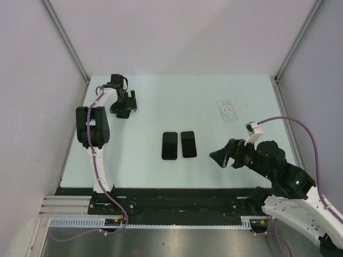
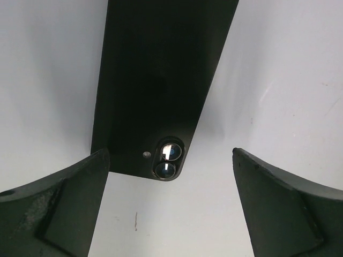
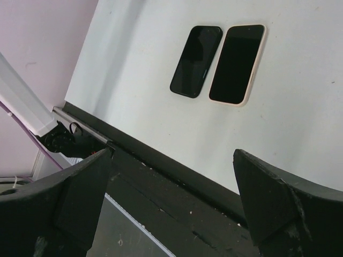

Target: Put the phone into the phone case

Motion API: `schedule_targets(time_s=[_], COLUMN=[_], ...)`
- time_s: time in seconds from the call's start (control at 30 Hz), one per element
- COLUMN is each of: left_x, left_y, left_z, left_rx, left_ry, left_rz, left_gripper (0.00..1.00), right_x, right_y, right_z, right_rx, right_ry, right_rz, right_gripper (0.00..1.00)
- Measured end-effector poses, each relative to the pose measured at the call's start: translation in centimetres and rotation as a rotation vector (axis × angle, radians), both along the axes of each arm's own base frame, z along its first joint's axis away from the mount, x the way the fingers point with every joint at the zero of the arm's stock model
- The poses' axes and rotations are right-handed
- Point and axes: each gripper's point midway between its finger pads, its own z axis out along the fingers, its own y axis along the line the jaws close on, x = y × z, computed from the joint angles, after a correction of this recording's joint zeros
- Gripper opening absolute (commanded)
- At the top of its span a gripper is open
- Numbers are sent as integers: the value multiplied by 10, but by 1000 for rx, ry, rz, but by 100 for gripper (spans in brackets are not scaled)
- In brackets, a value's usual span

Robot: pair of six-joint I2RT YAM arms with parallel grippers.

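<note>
At mid-table in the top view, the phone [image 1: 170, 145] and a beige-rimmed slab I take for another phone [image 1: 188, 144] lie flat, side by side, almost touching. Both long axes run near to far. The right gripper [image 1: 217, 158] hangs just to their right and a little nearer the bases. Its jaws are spread wide and empty, pointing left toward the beige-rimmed phone's long side, and this arm is much the nearer. The left gripper [image 1: 123, 110] sits well apart at the far left, also spread. A clear phone case with a ring mark lies far right. The table [image 1: 150, 96] is pale, flat and matte, boxed by plain walls [image 1: 32, 80] on three sides.

Left wrist: the spread fingers flank the end of a dark slab [image 2: 155, 80] with twin lenses, flat on the table. Whether it is a phone back or a case I cannot tell, nor whether a finger touches it.

Right wrist: two phones show ahead of the spread fingers, tilted alike, with the all-black one on the left. A black rail [image 3: 177, 182] marks the near edge. By my reckoning, a sideways approach would meet the beige-rimmed phone first.
</note>
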Motion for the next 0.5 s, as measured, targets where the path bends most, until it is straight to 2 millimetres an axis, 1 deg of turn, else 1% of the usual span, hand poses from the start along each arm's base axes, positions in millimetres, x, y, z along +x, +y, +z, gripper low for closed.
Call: schedule_targets(time_s=[0.13,0.37,0.5], left_x=[0,4,8], left_y=[4,19,18], left_z=[-3,-5,-11], left_rx=[18,89,87], left_ry=[5,5,13], left_rz=[1,3,-14], left_gripper=[100,100,100], right_x=[0,1,1], right_y=[-1,0,0], right_z=[-1,-2,-3], right_rx=[-2,-6,-10], right_ry=[1,4,8], right_rz=[-1,-3,-3], right_gripper=[100,100,100])
